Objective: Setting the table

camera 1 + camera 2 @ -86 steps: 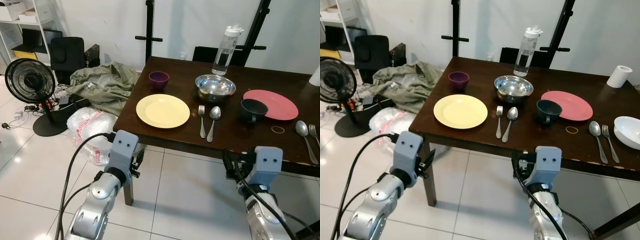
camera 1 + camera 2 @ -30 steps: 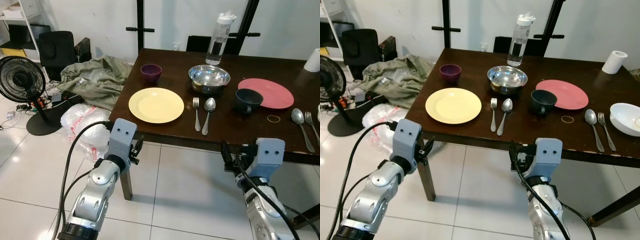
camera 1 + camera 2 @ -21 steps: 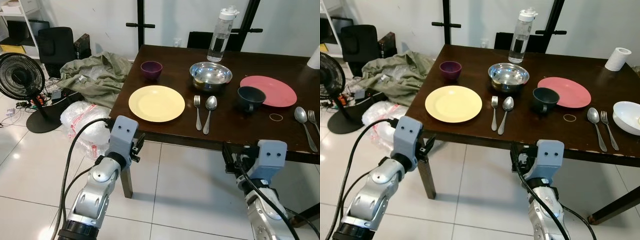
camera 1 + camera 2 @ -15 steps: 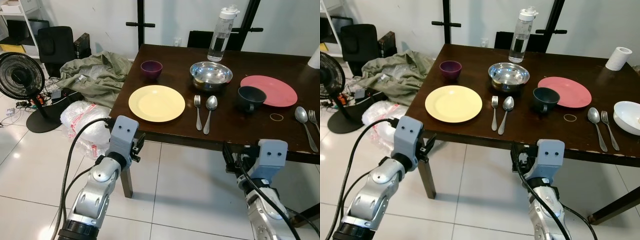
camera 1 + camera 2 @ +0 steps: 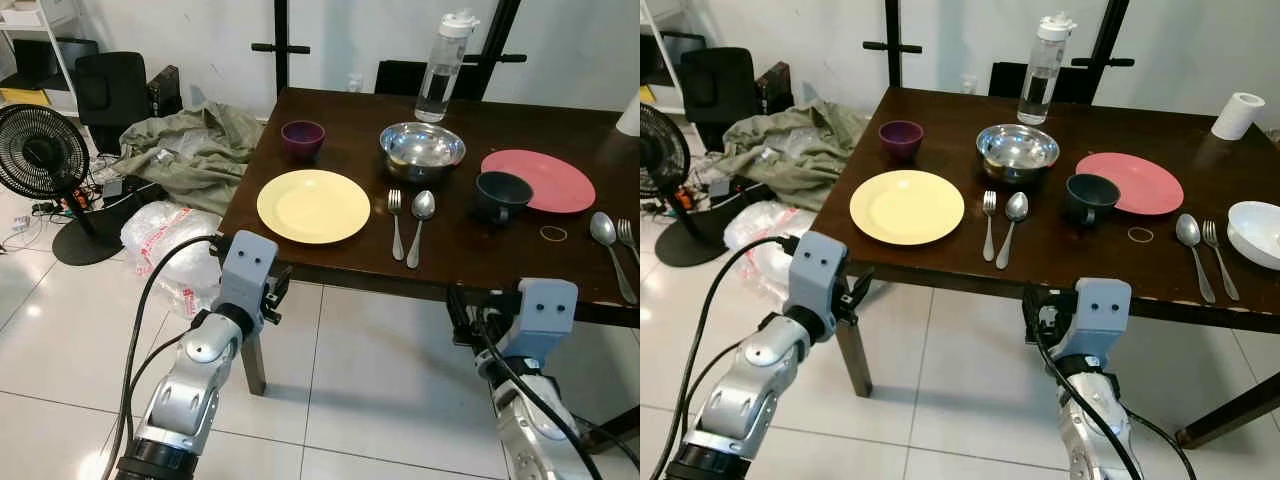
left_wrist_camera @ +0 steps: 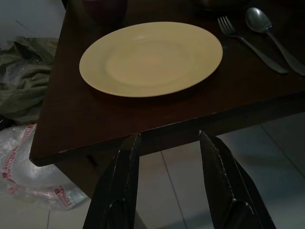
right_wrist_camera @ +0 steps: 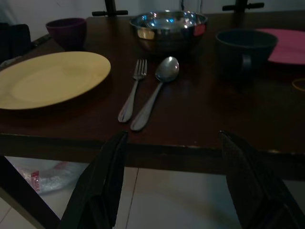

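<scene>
Both arms hover before the dark wooden table [image 5: 940, 262]. The left gripper [image 6: 167, 143] is spread open and empty below the yellow plate [image 5: 907, 206]. The right gripper [image 7: 171, 143] gapes wide, holding nothing, facing the fork [image 5: 987, 224] and spoon [image 5: 1007, 228] lying side by side.

- Table [image 5: 330, 140]: dark wood, smooth, low sheen.
- Bowl [image 5: 422, 150]: polished metal, mirror-bright.
- Fork [image 5: 395, 222], spoon [image 5: 419, 222]: shiny metal.
- Yellow plate [image 5: 313, 205]: smooth, matt.
- Bottle [image 5: 440, 68]: clear plastic.
- Floor [image 5: 60, 330]: glossy pale tile.
- Cloth [image 5: 190, 150]: crumpled olive fabric.
</scene>
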{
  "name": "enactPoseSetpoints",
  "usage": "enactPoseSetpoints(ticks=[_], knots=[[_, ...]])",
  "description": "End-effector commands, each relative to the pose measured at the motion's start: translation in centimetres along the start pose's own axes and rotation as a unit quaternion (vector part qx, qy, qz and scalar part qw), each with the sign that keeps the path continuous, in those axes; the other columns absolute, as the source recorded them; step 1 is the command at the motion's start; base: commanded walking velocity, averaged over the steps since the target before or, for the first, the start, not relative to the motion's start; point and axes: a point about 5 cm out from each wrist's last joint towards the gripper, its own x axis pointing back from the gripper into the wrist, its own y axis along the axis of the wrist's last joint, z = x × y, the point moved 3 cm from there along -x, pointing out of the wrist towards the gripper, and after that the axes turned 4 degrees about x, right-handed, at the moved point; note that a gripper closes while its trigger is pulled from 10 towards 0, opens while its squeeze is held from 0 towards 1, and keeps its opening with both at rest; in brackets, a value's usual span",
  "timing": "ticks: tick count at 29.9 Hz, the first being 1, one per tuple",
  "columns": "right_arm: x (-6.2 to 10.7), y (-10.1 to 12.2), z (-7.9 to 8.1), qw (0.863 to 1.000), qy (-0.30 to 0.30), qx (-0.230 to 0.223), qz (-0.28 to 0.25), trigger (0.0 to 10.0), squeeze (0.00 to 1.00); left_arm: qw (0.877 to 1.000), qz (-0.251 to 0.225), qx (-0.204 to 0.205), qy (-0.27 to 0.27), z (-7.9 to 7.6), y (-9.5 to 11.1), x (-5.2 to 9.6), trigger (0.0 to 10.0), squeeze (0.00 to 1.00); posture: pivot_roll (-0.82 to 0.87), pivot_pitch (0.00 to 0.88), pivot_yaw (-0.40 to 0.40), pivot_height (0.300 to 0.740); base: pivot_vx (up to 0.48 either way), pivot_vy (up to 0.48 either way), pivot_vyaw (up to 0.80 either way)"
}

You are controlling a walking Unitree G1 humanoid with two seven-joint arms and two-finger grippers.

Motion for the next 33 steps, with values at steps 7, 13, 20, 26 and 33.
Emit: enactPoseSetpoints(ticks=[7, 13, 20, 26, 33], knots=[[0.4, 0.5, -1.2, 1.0, -0.024, 0.004, -0.001, 10.0, 0.0, 1.0, 0.006, -0.008, 0.007, 0.9, 0.0, 0.4, 10.0, 0.0, 0.0, 0.188, 0.107, 0.74, 0.0, 0.0, 0.0], [-0.2, 0.9, -1.0, 1.0, -0.026, -0.003, -0.01, 10.0, 0.0, 1.0, -0.006, -0.016, 0.004, 0.8, 0.5, 0.5, 10.0, 0.0, 0.01, 0.18, 0.115, 0.74, 0.0, 0.0, 0.0], [-0.1, 0.5, -0.4, 1.0, -0.022, -0.01, -0.005, 10.0, 0.0, 1.0, -0.009, -0.02, 0.0, 0.7, 0.6, 0.5, 10.0, 0.0, 0.02, 0.178, 0.121, 0.74, 0.0, 0.0, 0.0], [0.1, 0.1, -0.2, 1.0, -0.02, -0.011, 0.0, 10.0, 0.0, 1.0, -0.005, -0.021, -0.003, 0.7, 0.4, 0.5, 10.0, 0.0, 0.01, 0.168, 0.127, 0.74, 0.0, 0.0, 0.0], [0.0, 0.3, 0.1, 1.0, -0.02, -0.019, -0.007, 10.0, 0.0, 1.0, -0.016, -0.025, -0.009, 0.4, 0.8, 0.3, 10.0, 0.0, 0.02, 0.154, 0.133, 0.74, 0.094, 0.0, 0.0]])
